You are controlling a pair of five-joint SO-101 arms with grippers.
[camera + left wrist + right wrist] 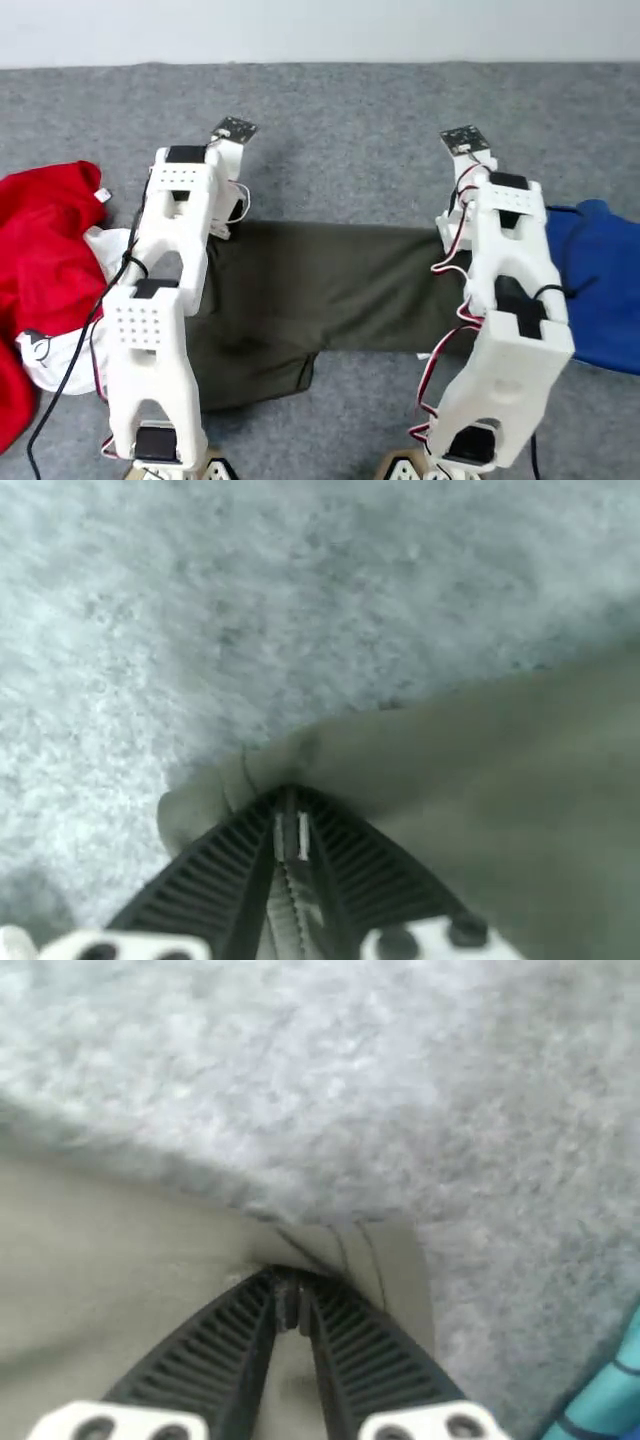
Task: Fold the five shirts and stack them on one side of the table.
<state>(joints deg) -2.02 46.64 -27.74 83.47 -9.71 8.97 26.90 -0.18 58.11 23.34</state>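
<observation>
Across the middle of the grey table, the olive shirt is lying stretched between the two arms; the left gripper is pinching shut on the shirt's far corner at one end, and the right gripper is clamping its far hem at the other; a red shirt is lying heaped at the left edge, over what is probably a white shirt; a blue shirt is sitting at the right edge, beside the right arm.
</observation>
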